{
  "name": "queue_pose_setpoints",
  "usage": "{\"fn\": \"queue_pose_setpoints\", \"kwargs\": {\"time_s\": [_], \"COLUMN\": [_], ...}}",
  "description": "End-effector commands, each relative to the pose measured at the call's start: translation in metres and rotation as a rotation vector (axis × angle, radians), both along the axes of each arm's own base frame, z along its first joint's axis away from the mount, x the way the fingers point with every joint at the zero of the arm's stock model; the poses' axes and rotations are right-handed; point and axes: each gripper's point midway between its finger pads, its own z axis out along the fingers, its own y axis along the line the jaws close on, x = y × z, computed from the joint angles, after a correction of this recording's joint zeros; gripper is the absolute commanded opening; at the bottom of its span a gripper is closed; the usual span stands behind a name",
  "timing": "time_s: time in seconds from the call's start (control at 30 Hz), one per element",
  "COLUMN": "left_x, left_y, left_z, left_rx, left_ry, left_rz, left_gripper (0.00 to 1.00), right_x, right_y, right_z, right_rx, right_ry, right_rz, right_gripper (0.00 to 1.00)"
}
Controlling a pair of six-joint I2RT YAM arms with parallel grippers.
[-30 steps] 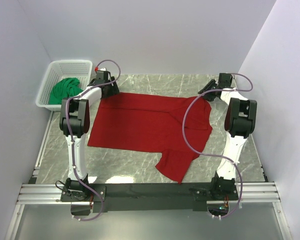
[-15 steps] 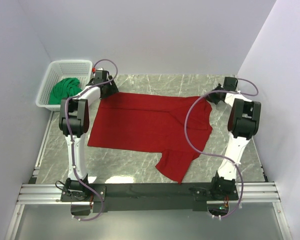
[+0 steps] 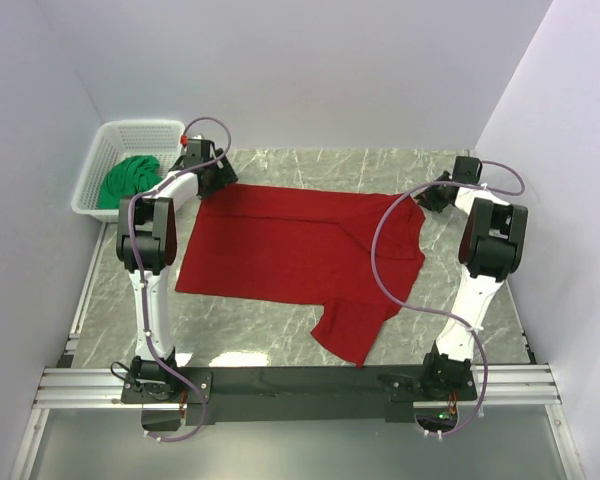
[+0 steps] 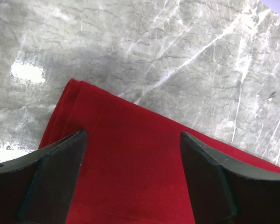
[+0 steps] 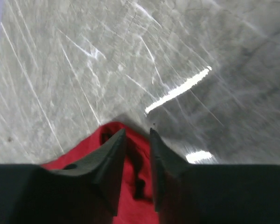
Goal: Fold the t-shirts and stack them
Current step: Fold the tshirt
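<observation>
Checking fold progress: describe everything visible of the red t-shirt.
The red t-shirt is plain, deep red soft cloth without print, lying spread flat and sideways on the marble table, one sleeve pointing toward the near edge. The open left tool straddles its far left corner; the right tool, fingers nearly together, has cloth between them at the far right corner.

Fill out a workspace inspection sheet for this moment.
Surface: grey marble table, glossy.
Job's things: red t-shirt spread out; green t-shirt bunched in the white basket.
Clutter: nothing seen beyond that basket.
Grippers: left gripper open over the red t-shirt's far-left corner; right gripper with jaws nearly together at its far-right corner, grip unclear.
Cables: purple cable loops over the red t-shirt's right side.
Surroundings: plain white walls.
</observation>
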Motion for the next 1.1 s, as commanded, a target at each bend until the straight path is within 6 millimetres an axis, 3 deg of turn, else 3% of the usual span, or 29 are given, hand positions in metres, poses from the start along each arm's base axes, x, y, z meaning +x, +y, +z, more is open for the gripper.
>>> {"fn": "queue_pose_setpoints", "kwargs": {"time_s": [0.0,0.1,0.2,0.23,0.3,0.43,0.53,0.57,0.67,0.83,1.0,1.07], "left_x": [-0.009,-0.008,-0.009,-0.011,-0.017,-0.044,-0.073,-0.081,-0.114,-0.174,-0.219,-0.228], "left_y": [0.005,0.002,-0.004,-0.005,-0.011,-0.017,-0.015,-0.016,-0.016,-0.013,-0.008,-0.005], "left_z": [0.006,0.034,0.062,0.076,0.089,0.122,0.127,0.128,0.12,0.101,0.082,0.084], "left_rx": [-0.002,-0.001,0.0,-0.003,-0.003,0.025,0.07,0.079,0.123,0.183,0.186,0.191], "left_ry": [0.021,-0.031,-0.069,-0.091,-0.099,-0.119,-0.102,-0.102,-0.086,-0.043,-0.01,-0.027], "left_rz": [-0.009,-0.024,-0.044,-0.044,-0.049,-0.037,-0.004,-0.002,-0.006,-0.039,-0.073,-0.073], "left_gripper": [0.89,0.95,0.99,0.99,0.99,0.99,0.99,0.99,0.99,0.99,0.99,0.99], "right_x": [0.009,-0.003,-0.021,-0.029,-0.043,-0.082,-0.109,-0.123,-0.146,-0.159,-0.15,-0.146], "right_y": [-0.016,-0.009,0.011,0.019,0.041,0.116,0.149,0.169,0.193,0.206,0.207,0.206], "right_z": [0.073,0.093,0.108,0.121,0.12,0.119,0.107,0.096,0.076,0.045,0.033,0.029], "right_rx": [-0.128,-0.193,-0.281,-0.302,-0.341,-0.509,-0.57,-0.602,-0.687,-0.783,-0.832,-0.843], "right_ry": [-0.118,-0.118,-0.107,-0.119,-0.1,-0.066,-0.047,-0.03,0.006,0.068,0.099,0.108], "right_rz": [-0.013,0.012,0.08,0.099,0.16,0.368,0.481,0.54,0.635,0.712,0.717,0.71], "right_gripper": [0.36,0.51,0.53,0.53,0.52,0.5,0.47,0.43,0.4,0.4,0.4,0.4]}}
